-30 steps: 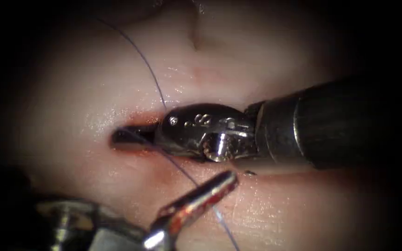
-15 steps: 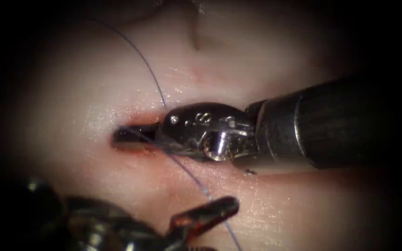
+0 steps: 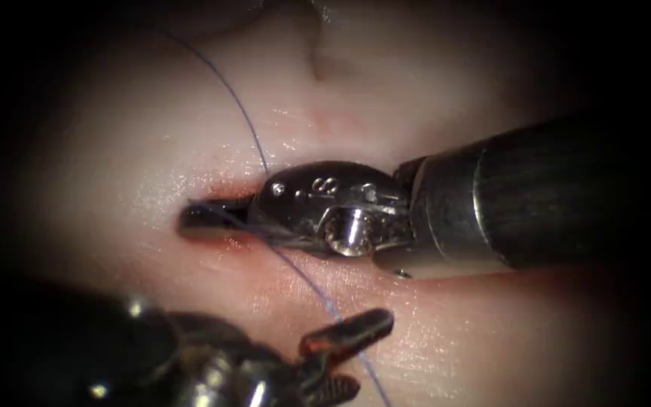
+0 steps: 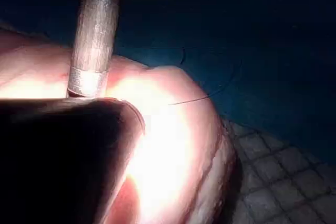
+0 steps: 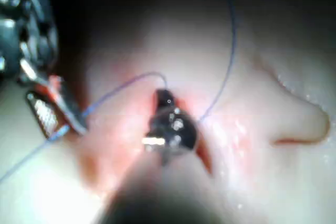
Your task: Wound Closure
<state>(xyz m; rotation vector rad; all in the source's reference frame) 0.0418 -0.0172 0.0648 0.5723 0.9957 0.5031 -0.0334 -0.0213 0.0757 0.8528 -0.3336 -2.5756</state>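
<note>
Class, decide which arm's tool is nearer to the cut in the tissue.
Right. The right tool has its tip in the cut; the left tool sits apart, below it, by the thread.

Endoscope looks down close; both wrist views share the tissue (image 3: 431,347)

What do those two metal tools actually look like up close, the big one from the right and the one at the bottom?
The right arm's tool has a dark, ribbed cylindrical shaft, then a rounded shiny steel wrist with a small rivet, a round pivot screw and engraved characters, narrowing to slim dark jaws. The left arm's tool is also shiny jointed metal, ending in two short blunt jaws with ridged inner faces, smeared with red fluid.
</note>
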